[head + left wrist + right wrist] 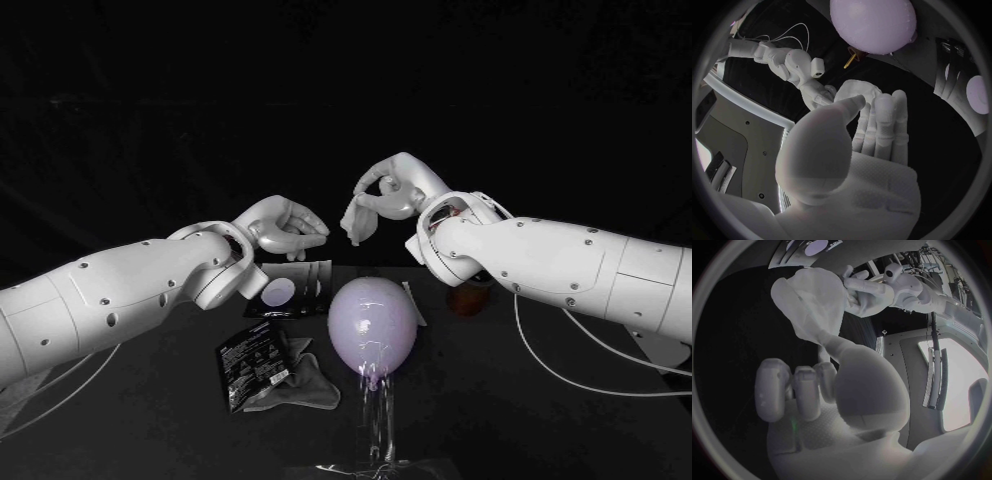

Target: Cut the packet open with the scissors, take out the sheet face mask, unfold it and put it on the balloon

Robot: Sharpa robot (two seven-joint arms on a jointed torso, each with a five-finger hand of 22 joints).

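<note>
The white sheet face mask hangs in the air above the table's far side, partly folded. My right hand pinches it between thumb and fingers; in the right wrist view the mask rises from that thumb. My left hand reaches in from the other side, and its thumb and fingertips are still part open, just short of the mask's edge. The pale purple balloon stands on a clear stand below and in front of both hands. An open black packet lies left of the balloon.
A grey crumpled piece lies beside the black packet. A second dark packet with a white circle lies behind it, under my left wrist. A small orange-brown object sits right of the balloon, under my right forearm. White cables trail at right.
</note>
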